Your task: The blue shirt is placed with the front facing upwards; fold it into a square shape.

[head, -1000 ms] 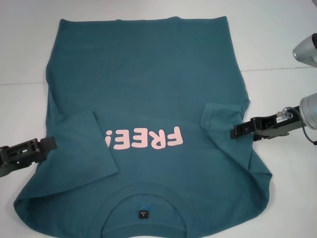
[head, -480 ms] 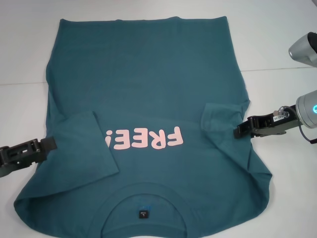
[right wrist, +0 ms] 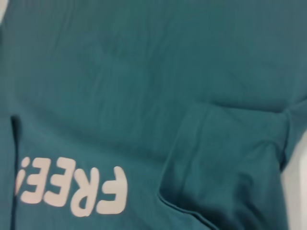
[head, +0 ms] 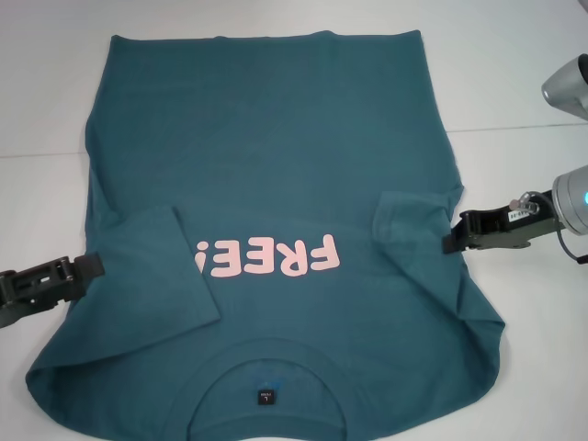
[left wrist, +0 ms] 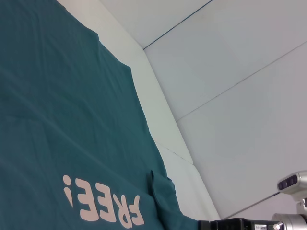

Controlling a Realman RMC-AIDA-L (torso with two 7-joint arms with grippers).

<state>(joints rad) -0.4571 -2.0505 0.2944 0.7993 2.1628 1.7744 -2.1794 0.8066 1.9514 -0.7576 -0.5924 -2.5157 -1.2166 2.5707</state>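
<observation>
Teal blue shirt flat between hands; left hand above, right hand at sleeve edges, finger state unclear.

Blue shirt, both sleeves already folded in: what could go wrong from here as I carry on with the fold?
1. The right sleeve lies bunched and uneven, with creases running toward the shoulder; folding over it may lock in a lopsided edge.
2. The right gripper sits at the edge of the blue shirt and could snag or drag the cloth.
3. The left gripper is raised above the shirt's edge beside the left sleeve; any sideways move after lowering may pull that fold open.
</observation>
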